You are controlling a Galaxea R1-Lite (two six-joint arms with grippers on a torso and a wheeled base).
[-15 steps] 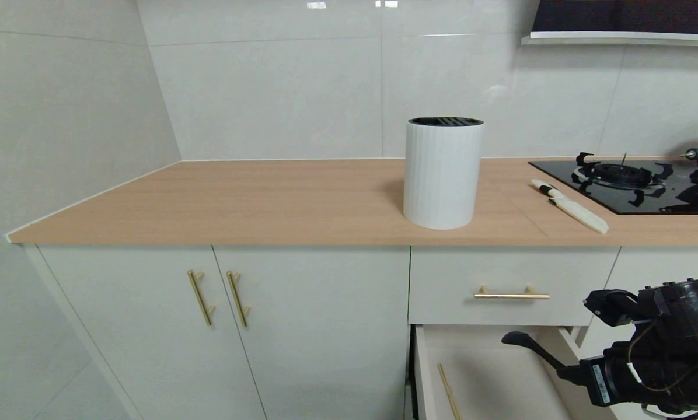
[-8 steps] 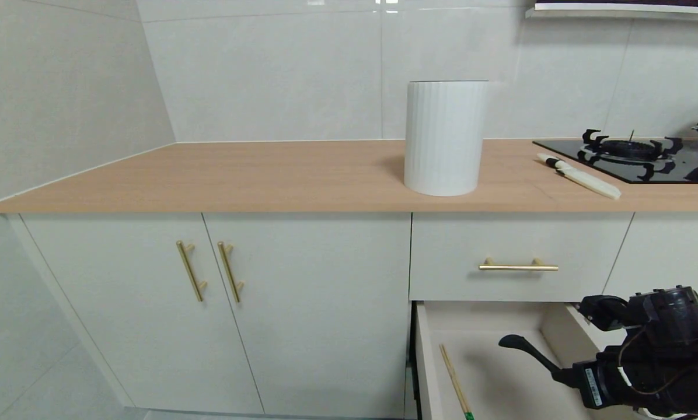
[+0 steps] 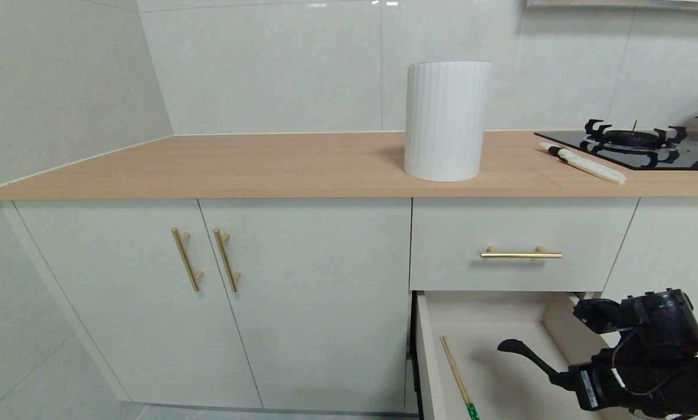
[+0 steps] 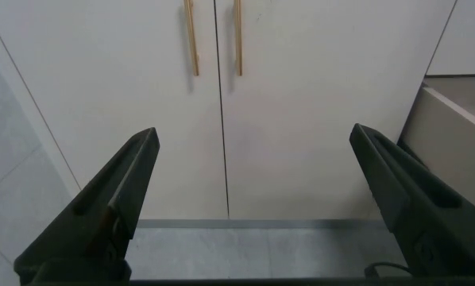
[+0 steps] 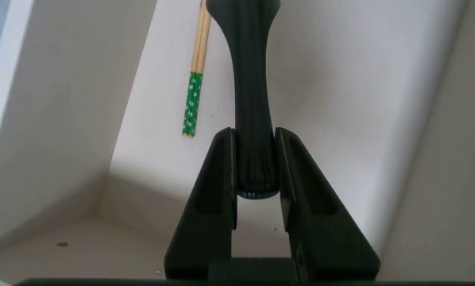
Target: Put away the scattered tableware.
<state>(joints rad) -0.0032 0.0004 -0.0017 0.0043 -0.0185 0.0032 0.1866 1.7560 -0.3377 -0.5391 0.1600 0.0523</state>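
Since containers are what I'm checking from my end, I'll start there. The lower drawer [image 3: 426, 350] is pulled open, and a pair of wooden chopsticks [image 3: 457, 376] with green ends lies on its floor close to the left wall. They run front to back, with the green ends toward the drawer's front. The upper drawer [image 3: 521, 242] above it is shut.

The right hand [image 5: 256, 171] is clenched on a long black utensil [image 3: 524, 353], gripping one end of it. I can't tell what kind of utensil it is. It sits over the open drawer, well to the right of the chopsticks. Its long axis runs from the hand out to the left and a bit upward, and the flared free end points toward the drawer's left side. I can't tell if it touches the drawer floor.

The left hand [image 4: 257, 202] is released, fingers wide apart, down low facing the shut cupboard doors [image 4: 222, 95].

Up on the bench [image 3: 238, 166] there's a tall white ribbed canister [image 3: 447, 119] standing upright, but I can't see into it from this angle. A cream knife [image 3: 585, 165] lies flat between the canister and the hob [image 3: 635, 146].
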